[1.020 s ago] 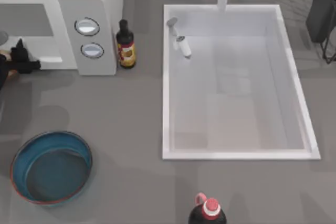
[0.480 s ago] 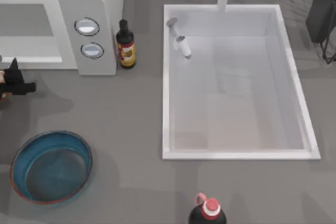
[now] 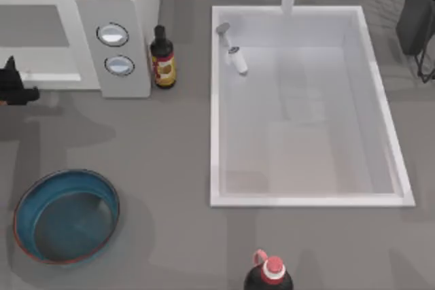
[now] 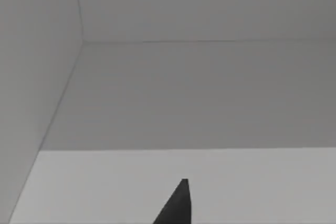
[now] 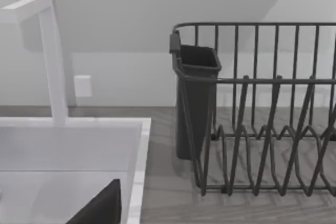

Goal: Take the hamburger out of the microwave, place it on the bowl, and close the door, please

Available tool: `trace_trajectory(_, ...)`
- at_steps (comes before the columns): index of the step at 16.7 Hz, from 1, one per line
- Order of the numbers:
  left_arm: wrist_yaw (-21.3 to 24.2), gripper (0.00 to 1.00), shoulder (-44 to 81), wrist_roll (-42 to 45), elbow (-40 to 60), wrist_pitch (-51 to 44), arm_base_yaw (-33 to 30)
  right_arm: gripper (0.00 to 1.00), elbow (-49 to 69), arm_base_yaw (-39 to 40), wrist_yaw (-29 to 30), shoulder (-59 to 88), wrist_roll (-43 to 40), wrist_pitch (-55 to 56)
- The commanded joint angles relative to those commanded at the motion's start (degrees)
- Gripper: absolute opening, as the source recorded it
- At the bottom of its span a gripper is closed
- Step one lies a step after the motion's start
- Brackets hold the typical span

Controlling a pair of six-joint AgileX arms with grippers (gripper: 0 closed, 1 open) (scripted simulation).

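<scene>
Where the top view's left edge cuts the scene, the left gripper (image 3: 13, 90) shows as black fingers just in front of the large boxy white-grey microwave (image 3: 126, 5); whether those fingers are apart or together I cannot tell. An orange-brown sliver sits at the fingers on the very edge, too small to identify as the hamburger. The microwave fills the upper left, its two round silver-rimmed knobs (image 3: 113, 34) on the light grey panel. Lower left on the grey counter (image 3: 170, 168): wide round dark teal-blue bowl (image 3: 66, 215) with thin reddish-brown rim, nothing in it. Just right of the microwave, a dark glass bottle with red-yellow label (image 3: 162, 59). Centre to right, a white rectangular sink (image 3: 306, 106). Bottom centre, a dark bottle with red cap (image 3: 270, 274). Right wrist view: a dark wire dish rack (image 5: 262, 108); right gripper's finger state cannot be told.
</scene>
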Motion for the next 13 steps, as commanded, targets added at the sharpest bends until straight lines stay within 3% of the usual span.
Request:
trace_trajectory(7, -0.2, 0.0, -14.2, 0.1, 0.1, -14.6, 0.1, 1.0, 0.0, 0.0, 0.0, 0.0, 0.0, 0.0)
trace_trajectory(13, -0.2, 0.0, -15.5, 0.2, 0.1, -16.0, 0.0, 1.0, 0.0, 0.0, 0.0, 0.0, 0.0, 0.0)
